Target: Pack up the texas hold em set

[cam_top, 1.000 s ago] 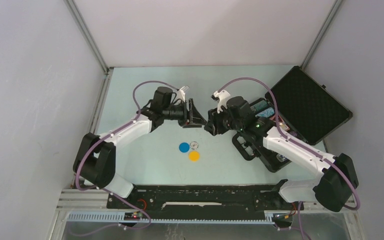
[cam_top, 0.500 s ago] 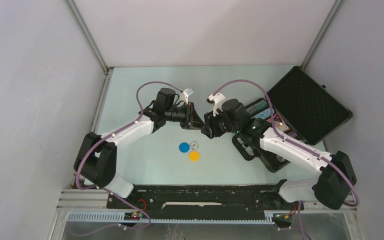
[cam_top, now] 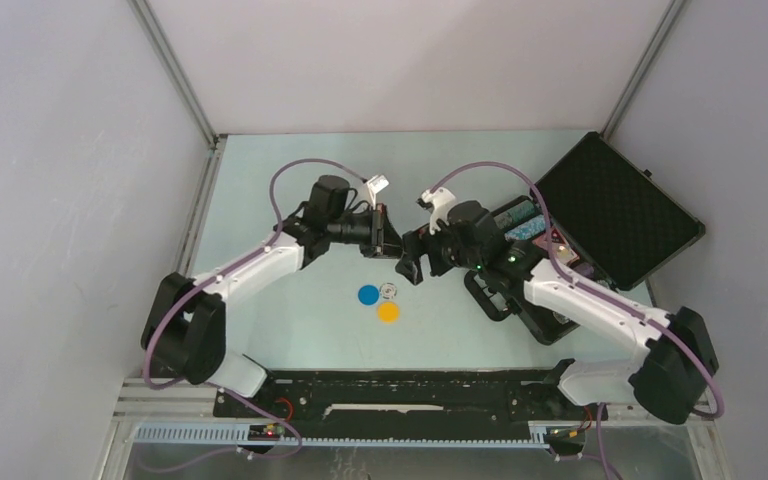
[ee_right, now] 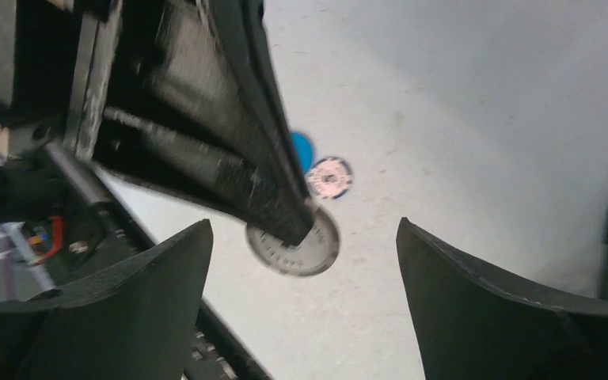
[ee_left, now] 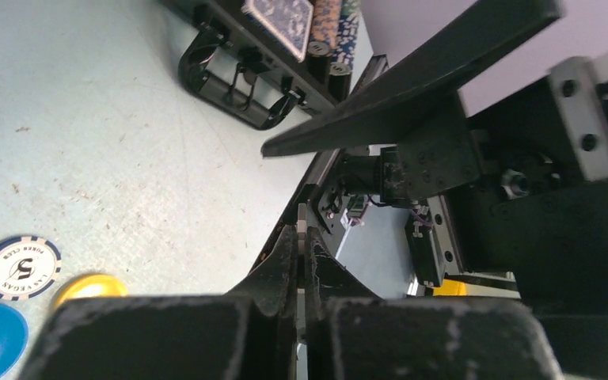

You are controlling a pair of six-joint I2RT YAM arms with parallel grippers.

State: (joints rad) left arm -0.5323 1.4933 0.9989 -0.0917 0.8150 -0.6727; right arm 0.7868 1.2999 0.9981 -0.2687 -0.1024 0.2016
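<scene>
My left gripper point(cam_top: 391, 241) is shut on a pale round disc with lettering round its rim point(ee_right: 306, 252); only the disc's thin edge point(ee_left: 302, 227) shows between the pads. My right gripper point(cam_top: 406, 264) faces it, open, its fingers either side of the disc without touching. On the table below lie a blue disc point(cam_top: 368, 294), a white poker chip point(cam_top: 388, 291) and a yellow disc point(cam_top: 388, 312). The black case point(cam_top: 615, 210) stands open at the right. Its base holds rows of chips point(cam_top: 526, 214) and a blue-backed card deck point(ee_left: 279, 14).
The case's handle point(ee_left: 233, 75) points toward the table's middle. The lid leans back toward the right wall. A black rail point(cam_top: 400, 392) runs along the near edge by the arm bases. Enclosure walls stand on the left, back and right.
The left jaws have closed on the pale disc. The right jaws have opened wide and let it go. Both grippers drew closer together above the table's middle.
</scene>
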